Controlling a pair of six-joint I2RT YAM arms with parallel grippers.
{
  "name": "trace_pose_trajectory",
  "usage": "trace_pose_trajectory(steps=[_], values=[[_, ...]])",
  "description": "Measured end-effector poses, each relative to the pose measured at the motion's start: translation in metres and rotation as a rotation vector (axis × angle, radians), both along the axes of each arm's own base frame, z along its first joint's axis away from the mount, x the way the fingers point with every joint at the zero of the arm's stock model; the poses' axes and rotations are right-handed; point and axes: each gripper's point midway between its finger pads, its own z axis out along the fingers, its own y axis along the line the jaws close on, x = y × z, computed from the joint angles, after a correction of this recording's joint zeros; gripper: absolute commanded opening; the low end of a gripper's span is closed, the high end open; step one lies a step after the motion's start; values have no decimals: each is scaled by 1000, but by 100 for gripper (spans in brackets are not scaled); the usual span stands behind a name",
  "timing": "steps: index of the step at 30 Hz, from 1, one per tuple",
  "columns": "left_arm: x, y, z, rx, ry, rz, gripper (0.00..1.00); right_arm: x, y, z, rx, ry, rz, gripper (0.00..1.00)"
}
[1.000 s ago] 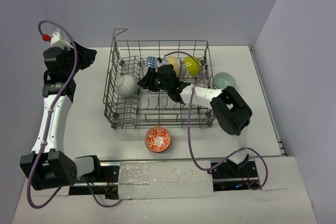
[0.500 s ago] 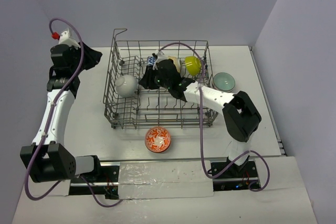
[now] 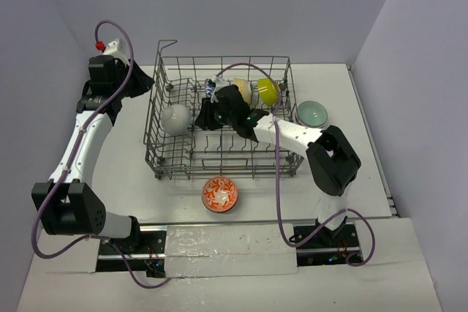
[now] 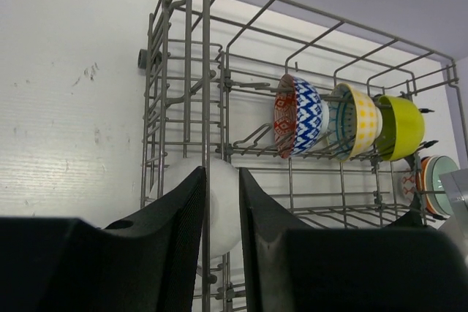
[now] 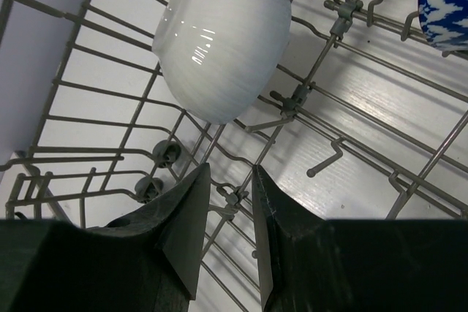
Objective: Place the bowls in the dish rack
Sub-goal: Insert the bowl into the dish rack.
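Observation:
The dish rack (image 3: 162, 147) holds a white bowl (image 3: 175, 119) at its left. A dark-blue patterned bowl (image 3: 211, 88), a pale yellow bowl (image 3: 243, 90) and a lime bowl (image 3: 268, 91) stand on edge along its back row. My right gripper (image 3: 203, 117) is low inside the rack beside the white bowl (image 5: 223, 45), jaws part open and empty (image 5: 231, 169). My left gripper (image 3: 144, 82) hovers outside the rack's far left corner, jaws nearly together and empty (image 4: 222, 173). In the left wrist view the white bowl (image 4: 219, 210) shows behind the rack wires.
A red-white patterned bowl (image 3: 220, 194) sits on the table in front of the rack. A pale grey-green bowl (image 3: 312, 112) sits right of the rack. The rack's raised corner loop (image 3: 167, 44) is next to my left gripper. Walls close in behind and on both sides.
My left arm has swung right and down towards the rack's far left corner. My right gripper has drawn back from the blue patterned bowl.

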Motion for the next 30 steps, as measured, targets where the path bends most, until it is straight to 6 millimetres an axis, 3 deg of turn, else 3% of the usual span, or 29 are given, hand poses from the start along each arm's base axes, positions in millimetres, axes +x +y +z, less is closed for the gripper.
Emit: trace_pose_trajectory(steps=[9, 14, 17, 23, 30], values=[[0, -6, -23, 46, 78, -10, 27, -3, 3, -1, -5, 4, 24, 37], [1, -5, -30, 70, 101, -5, 8, -4, 6, 3, 2, -3, 49, 33], [2, -5, -31, 83, 102, -6, 2, -4, 11, 8, 7, -6, 72, 31], [2, -5, -31, 93, 108, -4, 0, -8, 24, 12, 7, -13, 113, 28], [1, -5, -31, 98, 106, -7, 0, -17, 48, -9, -18, 25, 167, 24]])
